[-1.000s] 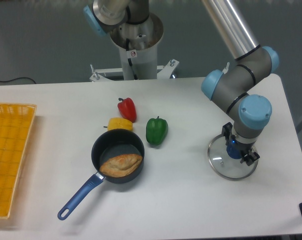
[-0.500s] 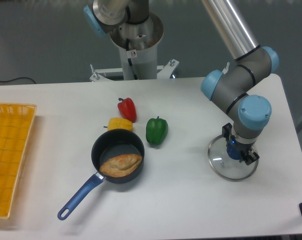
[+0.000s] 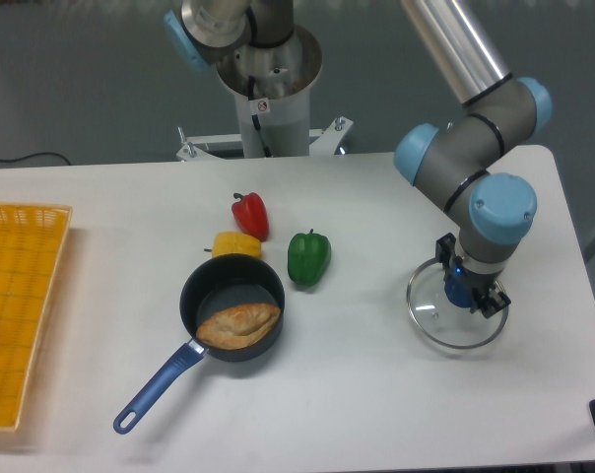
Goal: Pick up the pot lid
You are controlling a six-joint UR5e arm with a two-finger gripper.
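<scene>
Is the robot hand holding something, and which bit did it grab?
Yes, the hand is holding the glass pot lid by its blue knob.

A white table (image 3: 357,394) carries a crate (image 3: 27,210), pan (image 3: 224,281), red pepper (image 3: 250,217), yellow vegetable (image 3: 236,246) and green pepper (image 3: 308,258).

Well to the right of the glossy green bell pepper (image 3: 309,258), the round, metal-rimmed clear glass lid with a blue knob (image 3: 459,290) has risen slightly, and the dark robotic fingers (image 3: 491,303) at it have risen too.
</scene>
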